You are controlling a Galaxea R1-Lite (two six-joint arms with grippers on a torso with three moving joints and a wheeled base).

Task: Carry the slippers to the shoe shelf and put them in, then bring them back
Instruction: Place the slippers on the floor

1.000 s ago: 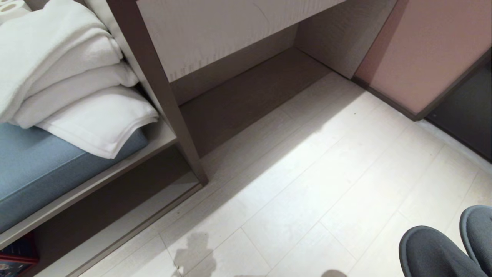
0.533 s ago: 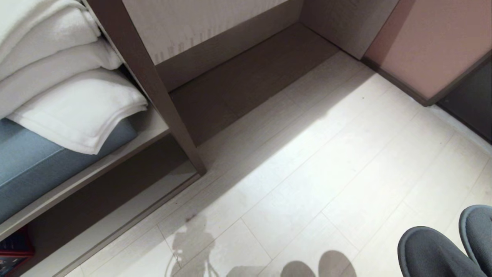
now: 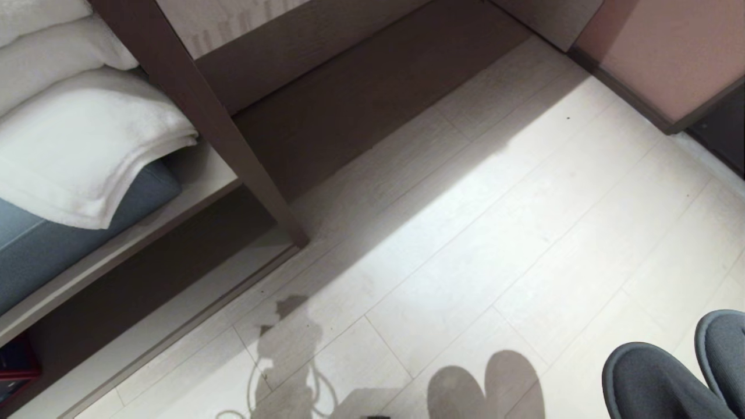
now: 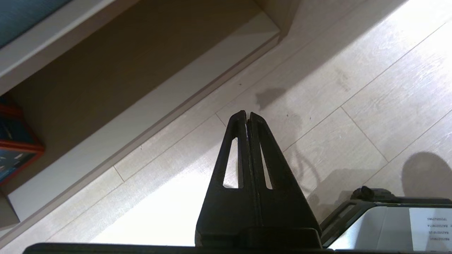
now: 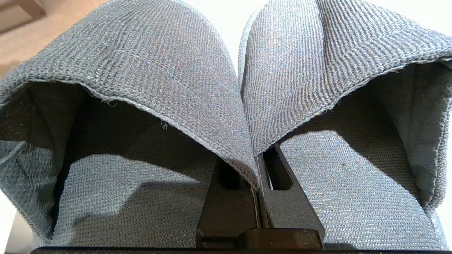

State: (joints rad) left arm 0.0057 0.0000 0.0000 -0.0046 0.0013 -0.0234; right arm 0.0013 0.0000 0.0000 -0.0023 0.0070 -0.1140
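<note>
The slippers point(image 3: 657, 384), a dark grey-blue fabric pair, hang side by side at the lower right of the head view, above the pale floor. In the right wrist view my right gripper point(image 5: 259, 165) is shut on the two inner upper edges of the slippers point(image 5: 148, 53), pinching them together, and the fabric hides its fingertips. The shoe shelf point(image 3: 372, 99) is the taupe wood-grain cubby at the back, with a vertical divider panel point(image 3: 198, 128). My left gripper point(image 4: 246, 114) is shut and holds nothing, over the floor in front of the shoe shelf's pale base board point(image 4: 148, 116).
Folded white towels point(image 3: 87, 145) lie on a blue cushion point(image 3: 35, 250) on the upper left shelf board. A red-edged box point(image 4: 14, 148) sits in the low left compartment. A pink wall panel point(image 3: 663, 52) stands at the back right. Part of my base point(image 4: 388, 218) shows near the floor.
The head camera has tilted down: shelf and floor have slid up the picture. The slippers keep their place in view. Shadows of the slippers and my body now show on the floor.
</note>
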